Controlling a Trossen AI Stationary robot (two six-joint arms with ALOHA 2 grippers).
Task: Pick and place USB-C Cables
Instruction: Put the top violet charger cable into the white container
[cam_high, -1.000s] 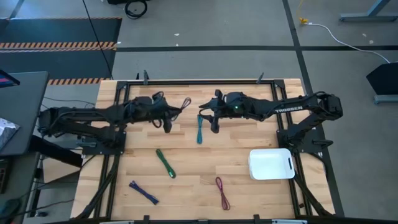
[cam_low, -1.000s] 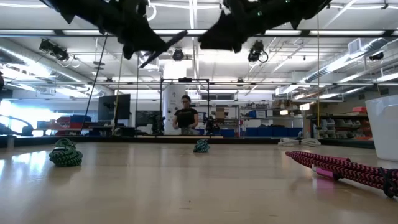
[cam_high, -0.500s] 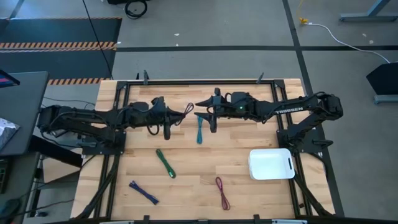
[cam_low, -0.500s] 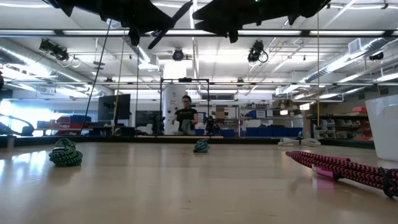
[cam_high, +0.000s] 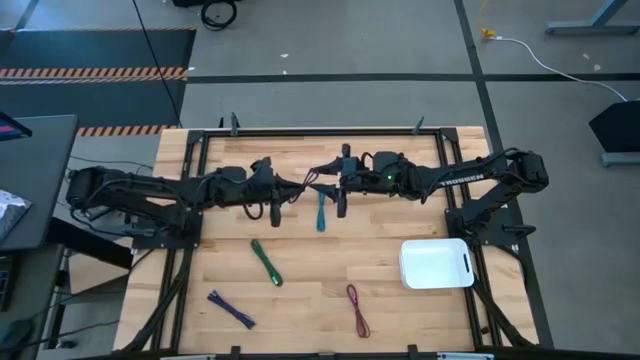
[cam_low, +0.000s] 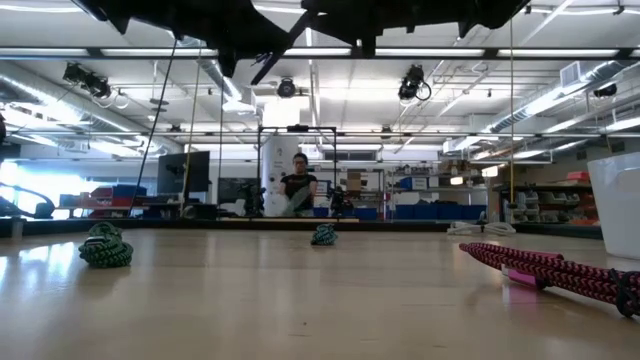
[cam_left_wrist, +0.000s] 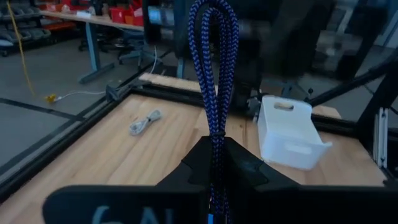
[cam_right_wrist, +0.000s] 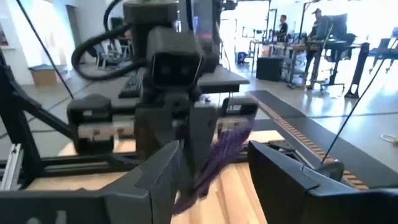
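Purple cable (cam_left_wrist: 214, 74) pinched in left gripper (cam_high: 296, 188) — right gripper (cam_high: 318, 184) jaws part open around it.

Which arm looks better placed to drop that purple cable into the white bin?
Right: the white bin sits on its side, and the right gripper is open around the purple cable held by the left gripper.

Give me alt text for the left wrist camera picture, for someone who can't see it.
The left gripper is shut on a folded purple cable, which stands up between its dark fingers in the middle of the picture. Beyond it on the wooden table are a pale grey cable and a white bin.
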